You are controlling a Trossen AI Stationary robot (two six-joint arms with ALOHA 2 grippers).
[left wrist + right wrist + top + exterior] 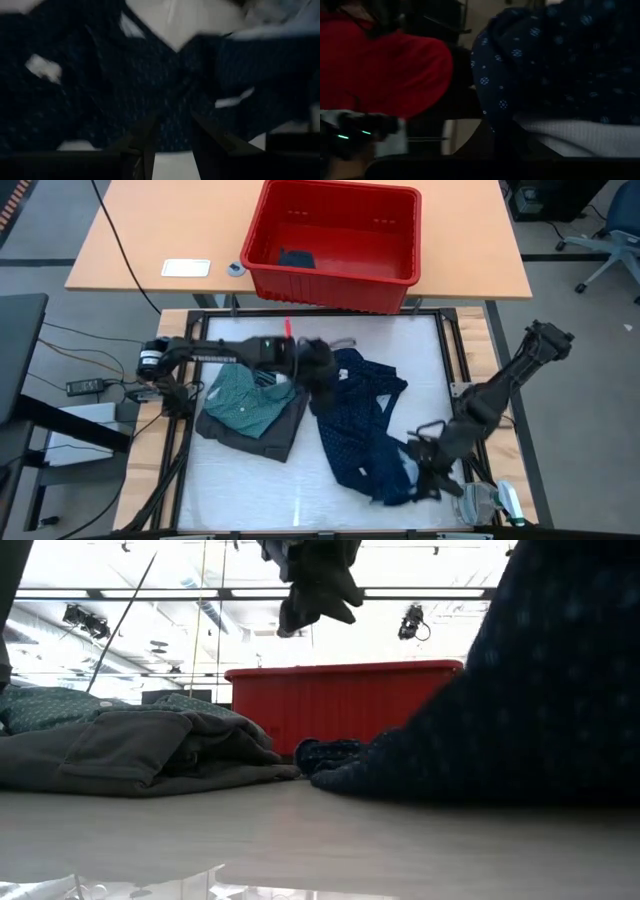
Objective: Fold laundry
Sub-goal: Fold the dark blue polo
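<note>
On the white desk (pixel 240 475), a folded teal-green dotted shirt (pixel 240 398) lies on a charcoal grey cloth (pixel 262 436), the left pincer (pixel 318 376) stands narrowly parted over the rumpled navy dotted garment (pixel 362 425), whose near edge the right pincer (pixel 425 450) pinches.

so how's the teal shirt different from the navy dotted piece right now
The teal shirt lies folded into a compact stack on a charcoal grey piece; the navy dotted piece sprawls rumpled and unfolded. The teal shirt is untouched; the navy piece has the left gripper at its far edge and the right gripper at its near end. Both are finely dotted cloth.
</note>
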